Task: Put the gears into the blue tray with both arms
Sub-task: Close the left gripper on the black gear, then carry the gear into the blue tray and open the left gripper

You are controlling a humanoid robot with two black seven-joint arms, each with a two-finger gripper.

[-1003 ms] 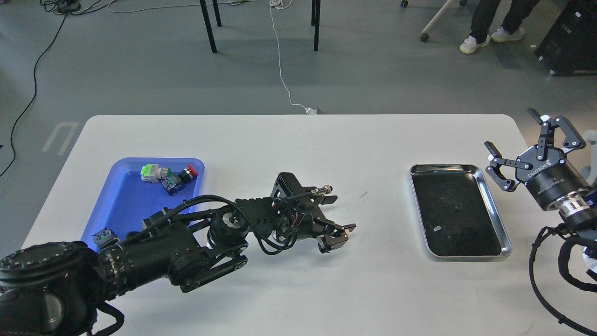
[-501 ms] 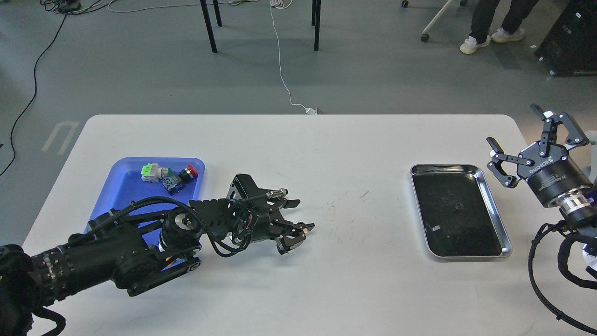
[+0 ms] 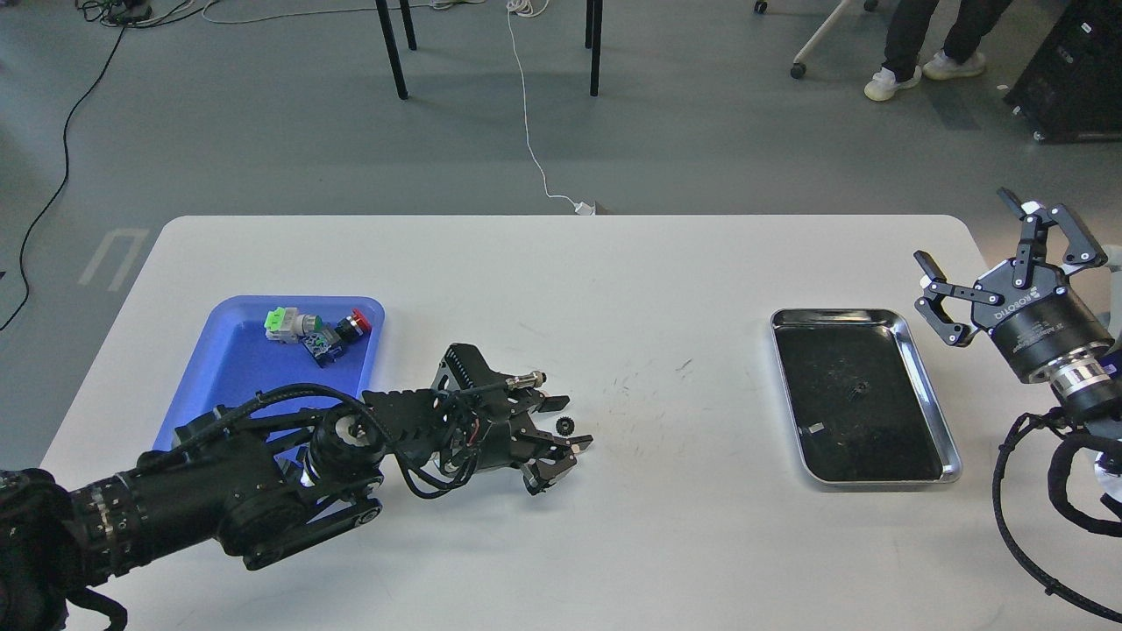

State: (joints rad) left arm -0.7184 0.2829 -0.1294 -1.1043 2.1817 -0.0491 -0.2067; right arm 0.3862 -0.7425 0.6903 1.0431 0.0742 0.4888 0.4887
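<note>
Switches (image 3: pixel 316 331), about three push-button ones with green and red caps, cluster in the far corner of the blue tray (image 3: pixel 237 372), which lies at nine o'clock on the white table (image 3: pixel 561 280). One gear (image 3: pixel 565 426) lies on the table between the spread fingers of the left hand (image 3: pixel 561 424), which is open and not gripping it; the left arm (image 3: pixel 263 478) crosses the tray's near end and hides part of it. At three o'clock sits one steel tray (image 3: pixel 863 396) with a dark bottom, holding a second tiny gear (image 3: pixel 862 386) and a small pale scrap (image 3: pixel 816 428). The right hand (image 3: pixel 977 263) hovers open beside that tray, holding nothing.
</note>
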